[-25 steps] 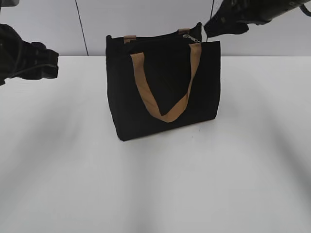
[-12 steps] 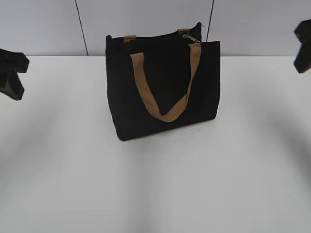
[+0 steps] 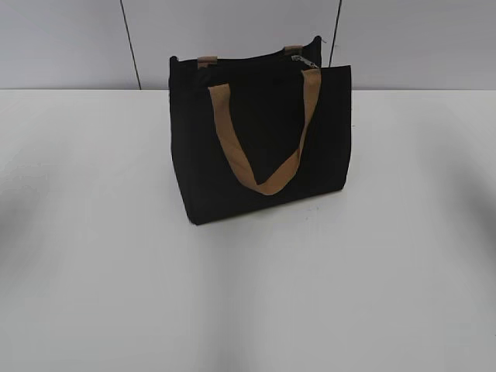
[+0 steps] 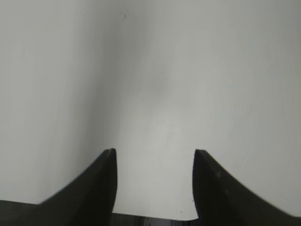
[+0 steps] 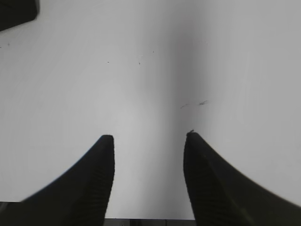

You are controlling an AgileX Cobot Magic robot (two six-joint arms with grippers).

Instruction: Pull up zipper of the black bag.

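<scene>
Both jaws stand wide with nothing between: left gripper (image 4: 154,153) and right gripper (image 5: 149,137) over bare table (image 3: 93,232). Bag (image 3: 263,147) stands upright at center, zipper (image 3: 307,61) pull at 1 o'clock on its top edge.

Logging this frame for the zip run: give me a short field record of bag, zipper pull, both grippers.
bag: black bag upright on the white table, tan strap handle hanging down its front
zipper pull: silvery tab at the top edge's right end
left gripper: open, holding nothing, over bare table; absent from exterior view
right gripper: open, holding nothing, over bare table; absent from exterior view
contact with bag: none
</scene>
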